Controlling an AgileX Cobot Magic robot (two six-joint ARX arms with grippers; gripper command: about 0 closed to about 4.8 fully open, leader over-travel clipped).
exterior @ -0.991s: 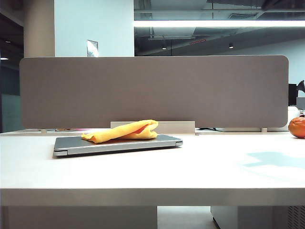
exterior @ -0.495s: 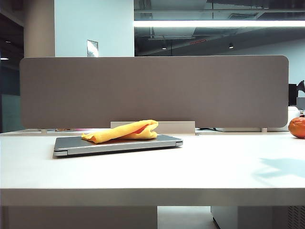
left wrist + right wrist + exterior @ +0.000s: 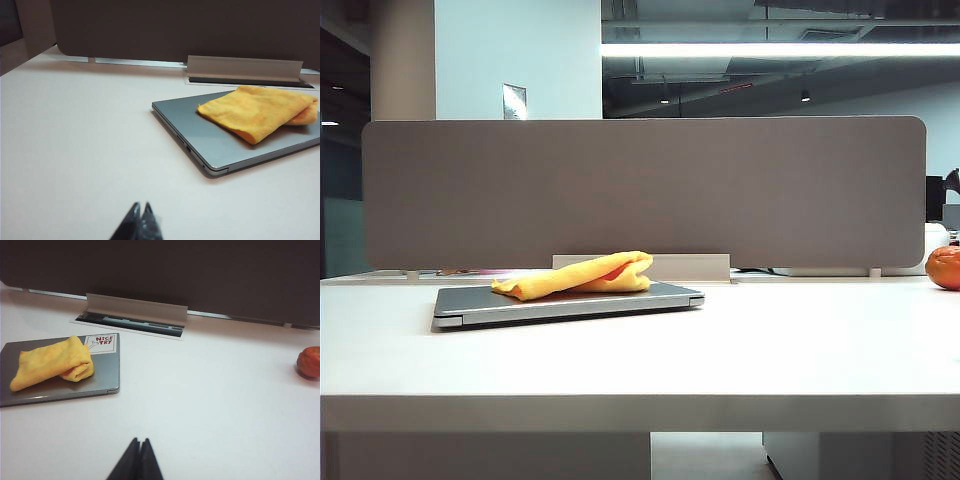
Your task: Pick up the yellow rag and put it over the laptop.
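1. From my remote seat, the outside camera shows the white table (image 3: 740, 350) with the closed silver-grey laptop (image 3: 560, 303) lying flat on its left half.
2. The yellow rag (image 3: 578, 276) lies folded on top of the laptop lid. It covers only the middle and far part of the lid, and bare lid shows around it on the near side and at both ends.
3. Behind the laptop stands the long grey divider panel (image 3: 640, 190), and an orange fruit (image 3: 944, 267) sits at the far right edge of the table, well apart from the laptop.
4. I see neither arm in the outside camera.
5. In the left wrist camera, the left gripper (image 3: 139, 220) shows as two dark tips pressed together, holding nothing, low over bare table and clear of the laptop's near corner.
6. In the right wrist camera, the right gripper (image 3: 138, 460) also has its tips pressed together with nothing between them, over open table between the laptop and the fruit.
7. That camera shows a white sticker (image 3: 102, 343) on the lid's far corner, just beside the rag's rolled end; I cannot tell whether they touch.
8. A raised cable flap (image 3: 135, 310) stands open at the foot of the divider, behind the laptop.
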